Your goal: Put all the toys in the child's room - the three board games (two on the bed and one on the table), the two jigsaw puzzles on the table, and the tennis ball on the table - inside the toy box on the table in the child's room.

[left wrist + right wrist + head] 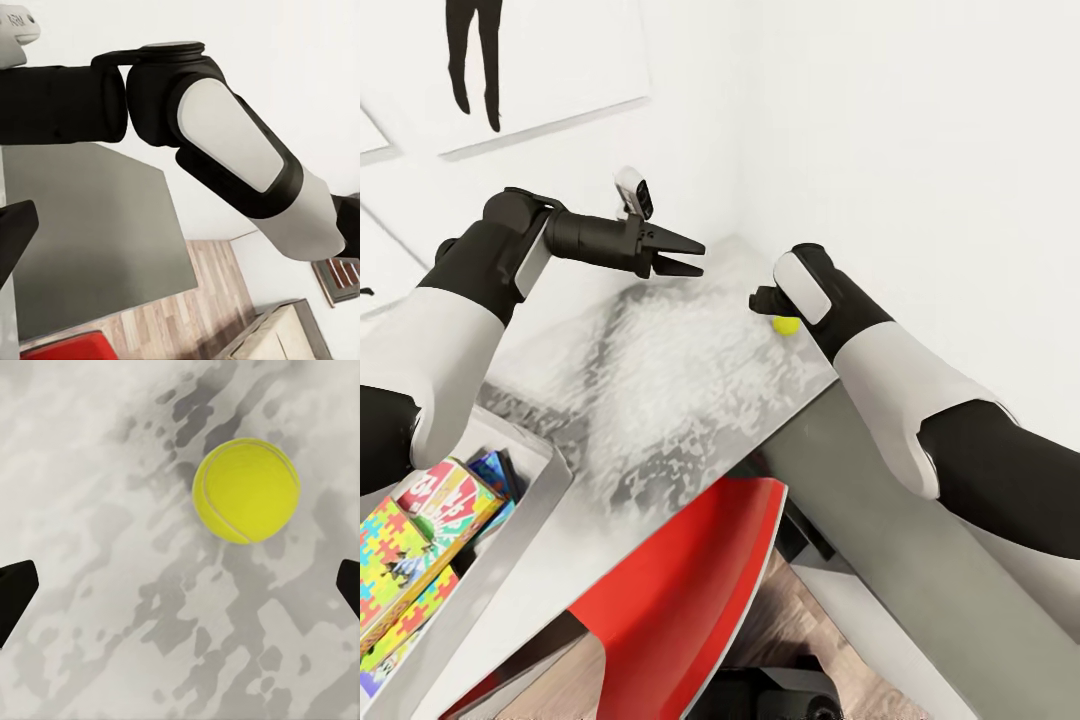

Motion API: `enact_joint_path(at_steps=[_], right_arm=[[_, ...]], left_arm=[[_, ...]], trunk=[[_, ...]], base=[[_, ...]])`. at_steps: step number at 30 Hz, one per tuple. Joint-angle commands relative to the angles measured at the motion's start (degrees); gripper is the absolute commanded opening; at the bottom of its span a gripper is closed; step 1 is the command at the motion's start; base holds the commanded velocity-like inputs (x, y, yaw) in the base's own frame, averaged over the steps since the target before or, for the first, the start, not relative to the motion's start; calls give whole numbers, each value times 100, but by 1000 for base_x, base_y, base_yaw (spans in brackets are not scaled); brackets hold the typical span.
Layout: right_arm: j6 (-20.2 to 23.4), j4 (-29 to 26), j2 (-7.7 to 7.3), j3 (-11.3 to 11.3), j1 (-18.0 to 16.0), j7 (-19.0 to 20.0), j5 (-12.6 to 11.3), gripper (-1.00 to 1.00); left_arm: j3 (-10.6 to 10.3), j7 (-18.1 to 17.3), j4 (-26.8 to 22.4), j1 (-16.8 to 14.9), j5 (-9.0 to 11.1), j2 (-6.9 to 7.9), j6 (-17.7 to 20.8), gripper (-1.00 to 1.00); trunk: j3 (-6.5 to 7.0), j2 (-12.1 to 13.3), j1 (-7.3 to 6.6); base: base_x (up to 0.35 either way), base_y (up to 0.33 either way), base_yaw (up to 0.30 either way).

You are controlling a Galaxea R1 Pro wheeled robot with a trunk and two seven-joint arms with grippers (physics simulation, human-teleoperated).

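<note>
The yellow tennis ball (787, 325) lies on the white table (660, 400) near the wall, at the far right corner. My right gripper (180, 589) hovers over it, open wide, with the tennis ball (246, 491) ahead of the fingertips (15, 592) and not between them. My left gripper (680, 253) is open and empty above the table's far side. The grey toy box (525, 510) sits at the lower left and holds a jigsaw puzzle (390, 548) and board games (455, 495).
A red chair (690, 590) is tucked under the table's near edge. The white wall (880, 150) runs close behind the ball. In the left wrist view my right forearm (232, 146) crosses above the table's grey side (97, 232) and wooden floor (210, 300).
</note>
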Motion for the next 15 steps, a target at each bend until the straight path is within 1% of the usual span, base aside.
enact_joint_path(at_steps=[1,9,15], right_arm=[[9,-4,-4,34,-5,-53,-62,100],[9,-4,-4,32,-30,-53,-69,100],[14,-4,-4,32,-237,-69,-58,100]], left_arm=[[-32,-21,2,-7,25,7,61,100],[-26,-21,0,-7,25,-13,61,100],[-29,-21,1,-7,25,-3,61,100]], trunk=[[-18,-10,3],[-93,-10,3],[-150,-10,3]], base=[[0,0,0],[0,0,0],[0,0,0]])
